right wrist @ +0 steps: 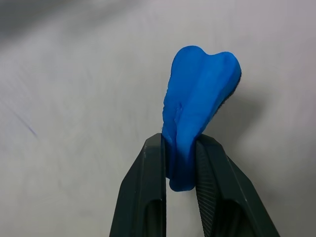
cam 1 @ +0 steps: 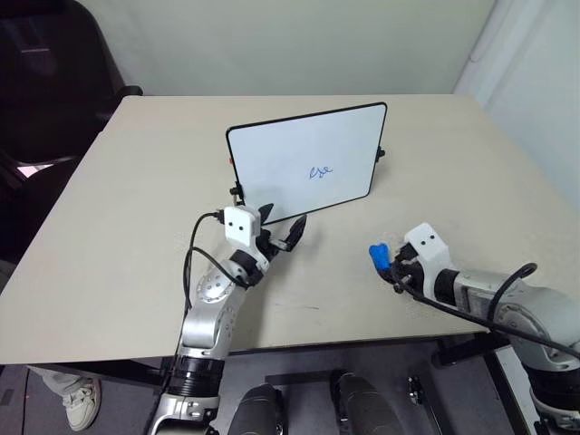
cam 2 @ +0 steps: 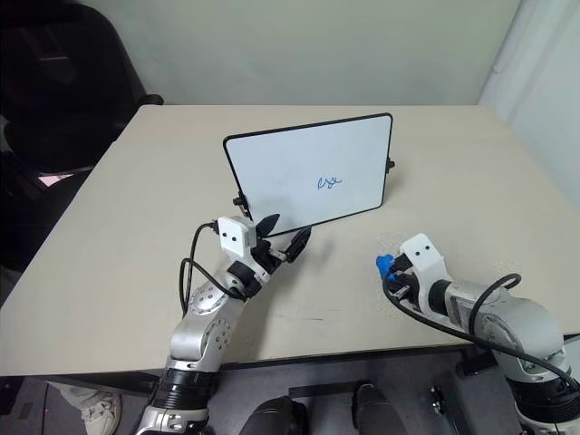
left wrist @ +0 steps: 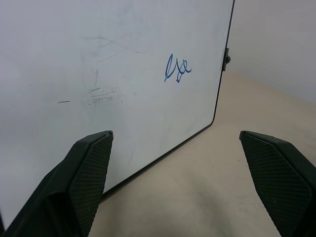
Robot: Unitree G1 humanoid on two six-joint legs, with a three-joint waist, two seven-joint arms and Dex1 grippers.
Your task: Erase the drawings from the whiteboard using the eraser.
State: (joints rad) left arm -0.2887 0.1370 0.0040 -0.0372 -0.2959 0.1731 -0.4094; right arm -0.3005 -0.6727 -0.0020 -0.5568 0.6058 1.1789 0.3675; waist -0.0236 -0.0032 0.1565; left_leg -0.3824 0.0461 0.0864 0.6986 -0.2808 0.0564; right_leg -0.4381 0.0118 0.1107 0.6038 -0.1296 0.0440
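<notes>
The right gripper point(cam 1: 388, 264), lower right, has its fingers pinched on the eraser point(right wrist: 197, 103). The left gripper point(cam 1: 283, 232) hangs open before the whiteboard point(cam 1: 290, 154), centre frame on the worktop point(cam 1: 136, 199). The squashed eraser could slip before reaching the drawings point(cam 1: 320, 170).

The scene is lit evenly and fairly brightly from overhead — no harsh glare is seen on the table point(cam 1: 118, 227). Soft, short shadows are cast beneath both arms and behind the whiteboard point(cam 1: 308, 168). Just past the right gripper point(right wrist: 180, 163) the eraser point(right wrist: 197, 108) is rendered sharp, while the surface beyond it is smeared with blur. Ahead of the left gripper point(left wrist: 175, 168) the drawings point(left wrist: 177, 69) are kept in focus.
</notes>
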